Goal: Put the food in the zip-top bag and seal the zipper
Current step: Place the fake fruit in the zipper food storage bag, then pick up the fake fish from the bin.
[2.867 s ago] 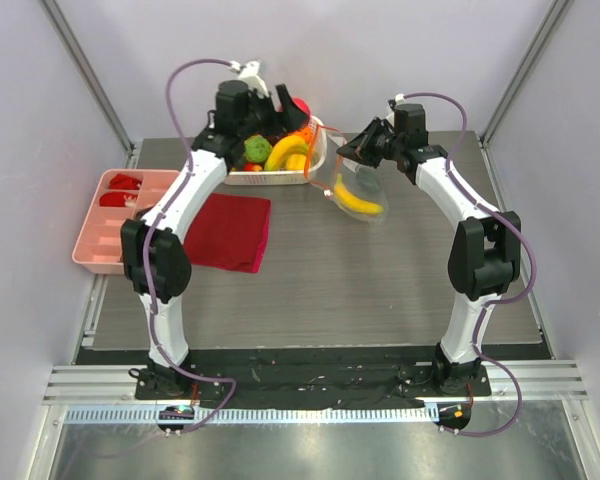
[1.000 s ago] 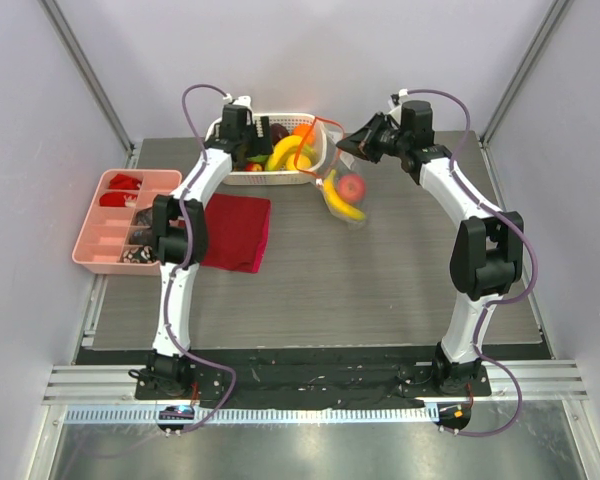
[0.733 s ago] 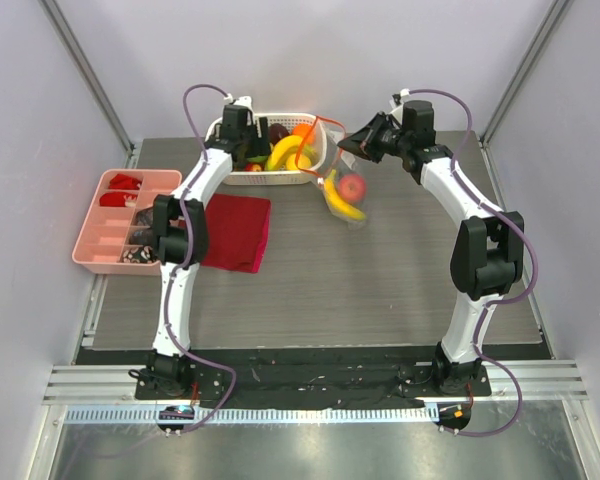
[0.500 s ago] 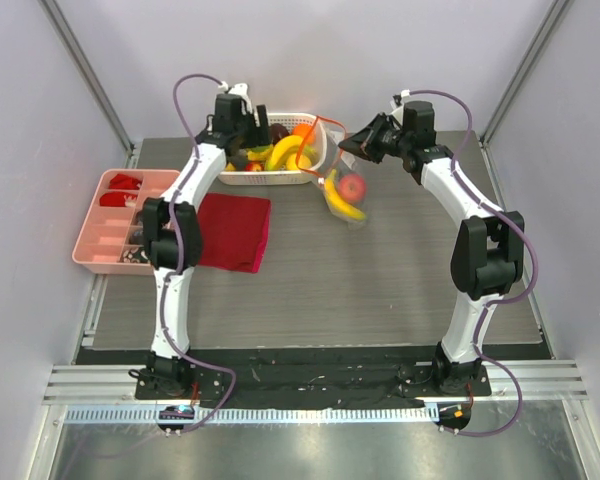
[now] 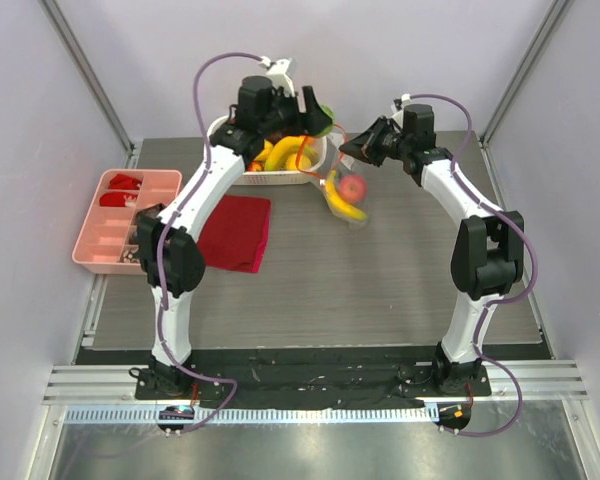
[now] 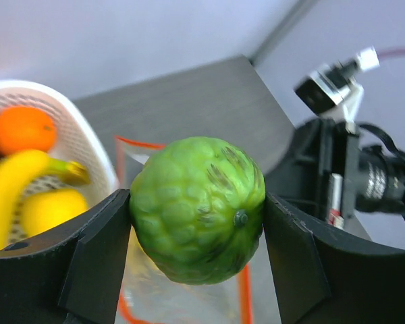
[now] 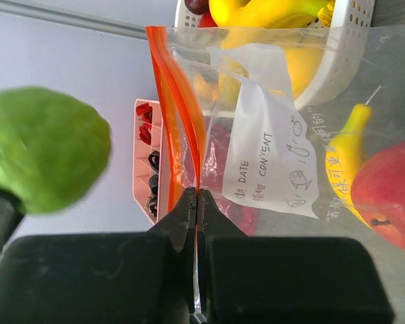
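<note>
My left gripper point(image 6: 197, 217) is shut on a green bumpy round piece of food point(image 6: 197, 208) and holds it in the air above the open mouth of the zip-top bag point(image 6: 155, 297). From above, the left gripper point(image 5: 310, 110) hangs over the basket's right end, close to the right gripper point(image 5: 352, 150). My right gripper point(image 7: 197, 197) is shut on the orange-red zipper point(image 7: 179, 108) and holds the bag point(image 5: 346, 196) up by it. Inside the bag lie a yellow banana point(image 7: 347, 162) and a red apple point(image 7: 391, 196). The green piece point(image 7: 44, 158) shows at the left of the right wrist view.
A white slotted basket point(image 5: 280, 179) at the back holds bananas point(image 5: 285, 152), an orange point(image 6: 23, 128) and a yellow piece point(image 6: 50, 210). A folded dark red cloth point(image 5: 235, 230) lies in front of it. A pink compartment tray point(image 5: 120, 215) sits at the left edge.
My left gripper closed on the green piece in the basket, lifted it and swung right toward the bag's mouth. The right gripper and the bag have stayed put.
</note>
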Action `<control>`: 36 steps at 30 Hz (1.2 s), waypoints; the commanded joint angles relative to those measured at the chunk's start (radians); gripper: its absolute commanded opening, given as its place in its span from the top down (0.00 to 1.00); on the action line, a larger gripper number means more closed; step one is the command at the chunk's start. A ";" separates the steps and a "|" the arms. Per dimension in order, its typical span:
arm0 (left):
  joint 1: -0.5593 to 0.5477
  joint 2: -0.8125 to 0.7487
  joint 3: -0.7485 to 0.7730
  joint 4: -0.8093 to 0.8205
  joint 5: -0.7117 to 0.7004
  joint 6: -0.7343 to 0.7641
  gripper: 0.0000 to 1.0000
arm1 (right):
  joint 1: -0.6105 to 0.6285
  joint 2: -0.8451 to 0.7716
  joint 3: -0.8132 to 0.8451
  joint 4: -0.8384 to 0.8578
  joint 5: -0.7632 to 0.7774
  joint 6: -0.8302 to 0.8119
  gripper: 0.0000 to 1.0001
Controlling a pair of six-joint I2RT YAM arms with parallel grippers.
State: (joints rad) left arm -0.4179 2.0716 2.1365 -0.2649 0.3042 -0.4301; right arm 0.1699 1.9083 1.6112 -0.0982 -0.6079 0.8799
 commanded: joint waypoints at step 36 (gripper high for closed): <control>0.309 0.189 0.059 -0.129 -0.464 -0.229 0.10 | -0.038 -0.052 0.009 0.000 0.026 -0.005 0.99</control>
State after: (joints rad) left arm -0.0799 2.2292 2.1784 -0.3691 -0.0223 -0.5453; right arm 0.1390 1.9022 1.5902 -0.0994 -0.5945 0.8894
